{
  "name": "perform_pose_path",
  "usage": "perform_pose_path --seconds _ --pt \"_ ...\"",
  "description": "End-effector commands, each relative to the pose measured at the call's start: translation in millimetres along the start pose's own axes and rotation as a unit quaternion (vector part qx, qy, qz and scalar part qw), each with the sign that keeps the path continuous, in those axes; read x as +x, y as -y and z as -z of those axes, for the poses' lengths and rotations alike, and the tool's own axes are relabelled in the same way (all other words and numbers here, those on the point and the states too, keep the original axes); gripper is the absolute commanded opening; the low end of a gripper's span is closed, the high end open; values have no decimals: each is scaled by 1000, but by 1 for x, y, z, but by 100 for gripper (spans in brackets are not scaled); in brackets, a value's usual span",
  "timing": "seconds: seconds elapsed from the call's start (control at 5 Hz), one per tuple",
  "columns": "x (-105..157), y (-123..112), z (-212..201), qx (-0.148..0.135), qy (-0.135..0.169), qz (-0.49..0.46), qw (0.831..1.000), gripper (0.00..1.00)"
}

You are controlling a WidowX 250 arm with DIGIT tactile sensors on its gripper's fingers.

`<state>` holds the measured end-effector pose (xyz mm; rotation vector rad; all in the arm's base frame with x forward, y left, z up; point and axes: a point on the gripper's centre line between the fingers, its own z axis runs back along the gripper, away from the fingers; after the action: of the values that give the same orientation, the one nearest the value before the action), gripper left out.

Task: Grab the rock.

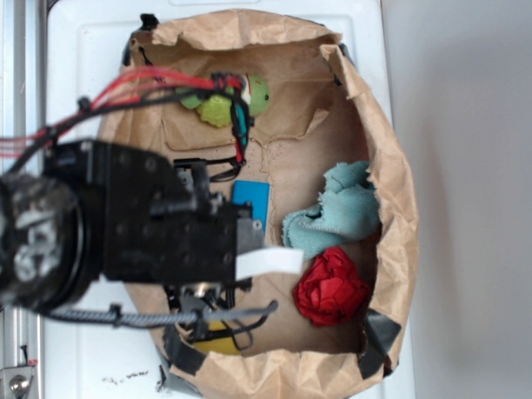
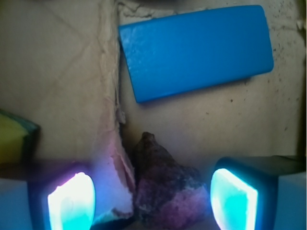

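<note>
Two glowing pads frame the wrist view, the gripper (image 2: 152, 201) standing wide open and holding nothing.

- Left of the gripper: yellow wedge (image 2: 12, 139), just beyond the left pad (image 2: 71, 201); a raised paper fold (image 2: 115, 143) runs toward the rock's left flank.
- Between the jaws: the rock (image 2: 163, 189), jagged and grey-brown, sitting nearer the right pad than the left.
- Ahead of the gripper: blue block (image 2: 196, 52), apart from the rock.
- Right: pad (image 2: 233, 199) with bare paper between it and the rock.

Handling note: the rock likely wants centring, so shift slightly right, then descend and close across its widest part; uneven faces may slip.

Clearance: the paper bag (image 1: 391, 158) walls rise around the gripper, open room lying rightward.
</note>
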<state>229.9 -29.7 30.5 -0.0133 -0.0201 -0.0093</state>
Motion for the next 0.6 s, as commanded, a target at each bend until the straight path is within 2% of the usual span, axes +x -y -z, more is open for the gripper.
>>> perform_pose_path --seconds 0.0,0.2,0.4 --pt "-4 -1 4 17 16 22 999 100" --pt "-3 -1 3 16 21 17 1000 57" --pt "-1 -3 4 21 21 12 999 0"
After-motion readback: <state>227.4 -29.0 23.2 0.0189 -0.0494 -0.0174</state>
